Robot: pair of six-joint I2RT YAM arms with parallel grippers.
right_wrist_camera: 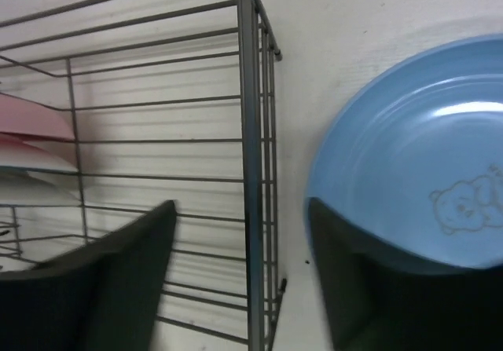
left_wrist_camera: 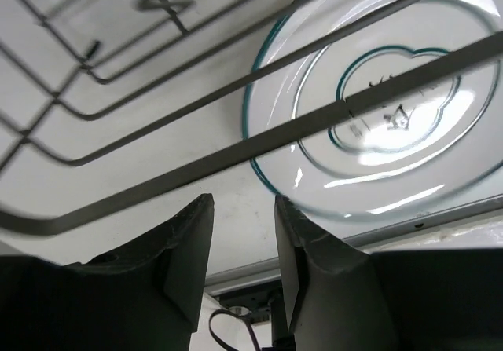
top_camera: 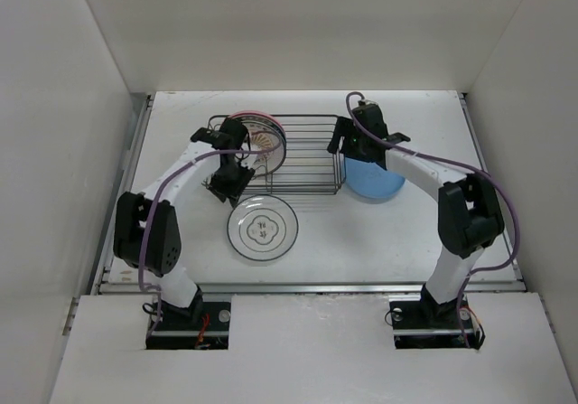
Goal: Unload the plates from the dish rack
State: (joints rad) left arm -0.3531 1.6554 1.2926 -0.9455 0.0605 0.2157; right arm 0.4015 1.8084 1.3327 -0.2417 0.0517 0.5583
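Note:
The dark wire dish rack [top_camera: 302, 155] stands at the table's middle back. In its left end a pink plate and an orange sunburst plate [top_camera: 264, 136] stand on edge; the right wrist view shows the pink plate's edge [right_wrist_camera: 31, 119]. A white plate with a teal rim [top_camera: 263, 229] [left_wrist_camera: 377, 107] lies flat in front of the rack. A blue plate [top_camera: 375, 183] [right_wrist_camera: 416, 155] lies flat beside the rack's right end. My left gripper [top_camera: 226, 185] [left_wrist_camera: 244, 210] hangs open and empty at the rack's front left corner. My right gripper [top_camera: 343, 145] [right_wrist_camera: 240, 210] is open, its fingers either side of the rack's right end wall [right_wrist_camera: 246, 131].
White walls enclose the table on the left, back and right. The table's front rail [top_camera: 307, 286] runs just behind both arm bases. A rack wire [left_wrist_camera: 236, 151] crosses close in front of the left wrist camera.

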